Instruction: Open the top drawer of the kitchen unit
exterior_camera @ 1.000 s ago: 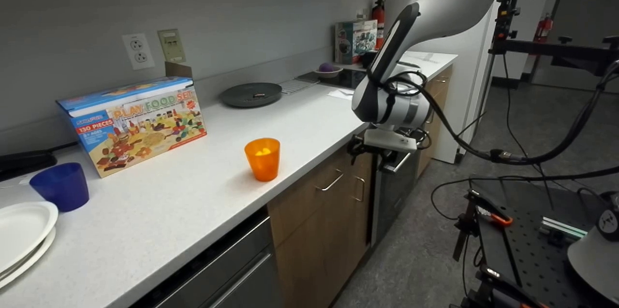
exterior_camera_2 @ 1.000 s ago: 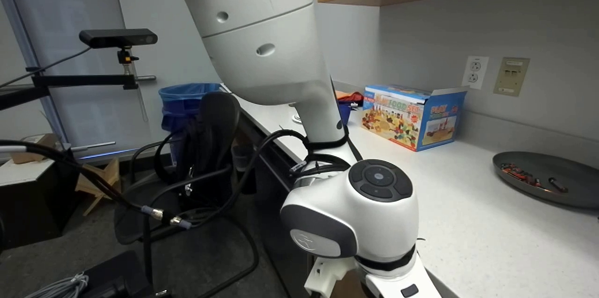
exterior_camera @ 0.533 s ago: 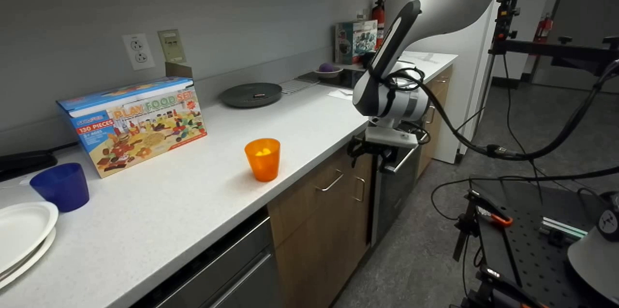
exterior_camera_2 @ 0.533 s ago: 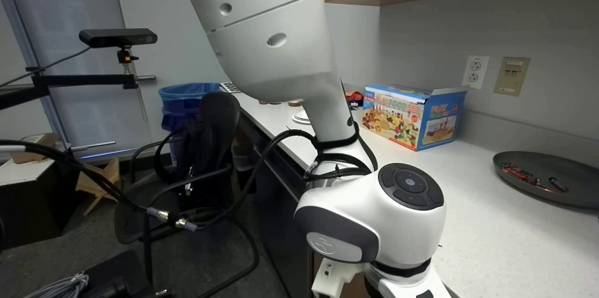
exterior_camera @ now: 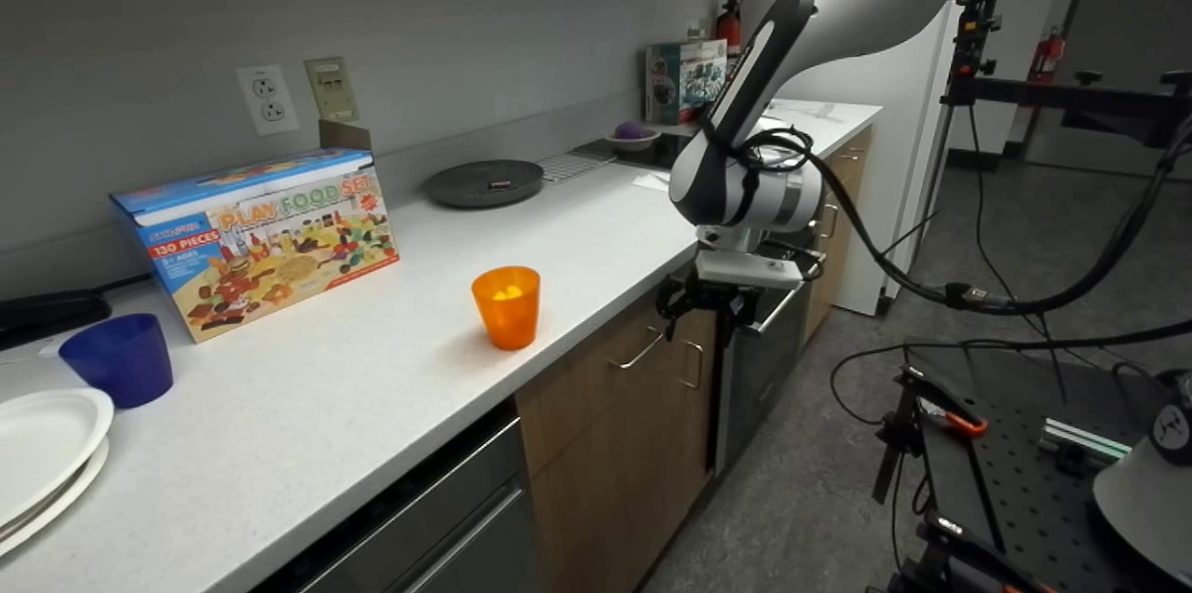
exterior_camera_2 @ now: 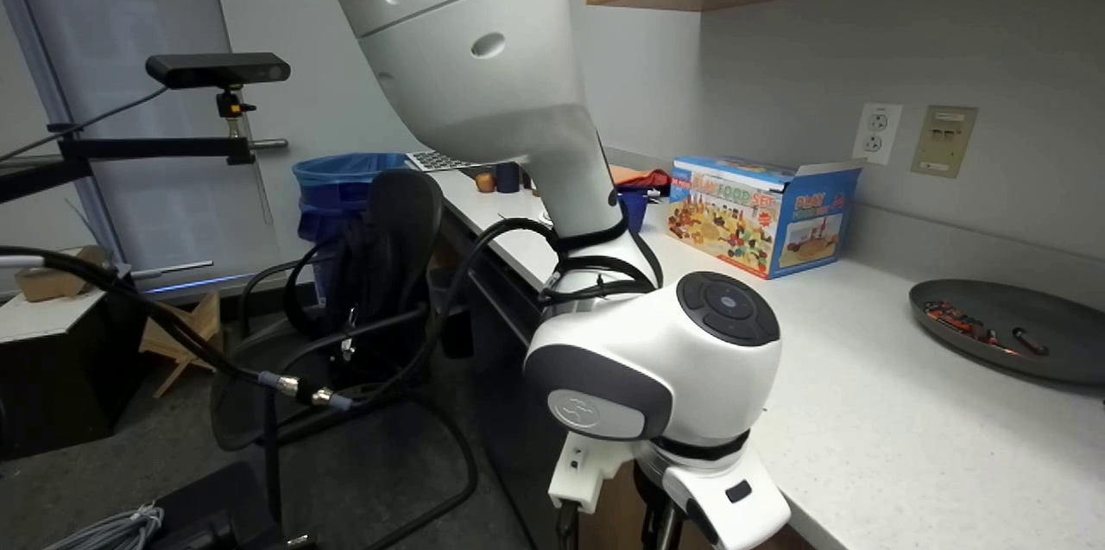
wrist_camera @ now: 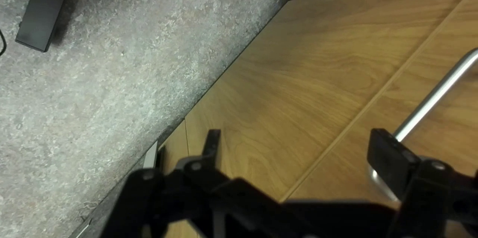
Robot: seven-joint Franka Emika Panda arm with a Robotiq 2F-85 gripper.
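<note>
Since half a second ago my gripper (exterior_camera: 706,314) has crept a bit closer to the silver bar handle (exterior_camera: 643,354), going by an exterior view. It hangs just beside the handle's nearest end, and honestly I can't tell if anything's touching. The top drawer (exterior_camera: 577,393) is closed, sitting flush in the kitchen unit (exterior_camera: 354,407), right next to the gripper. An upright handle (exterior_camera: 699,365) shows just below the gripper, and the black oven (exterior_camera: 768,356) is on the side away from the drawer. Up above the drawer, well apart from the gripper, an orange cup (exterior_camera: 507,309) stands on the unit.

In an exterior view looking along my arm (exterior_camera_2: 492,92), the wrist (exterior_camera_2: 647,382) is up a touch and farther from the dark pan (exterior_camera_2: 1053,308) than before. I can't judge the jaws from here. A play food box (exterior_camera_2: 734,226) sits on the unit, well beyond the wrist.

Wrist view helps most: jaws spread wide, holding nothing, just brown wood showing between them. One finger (wrist_camera: 390,159) overlaps the silver bar handle, which shows on both sides of it; whether they touch, I can't call. The other finger (wrist_camera: 212,144) is over the door panel (wrist_camera: 276,99) below the drawer, with the seam (wrist_camera: 358,117) running between the two. Grey floor (wrist_camera: 123,73) lies off past that other finger.
</note>
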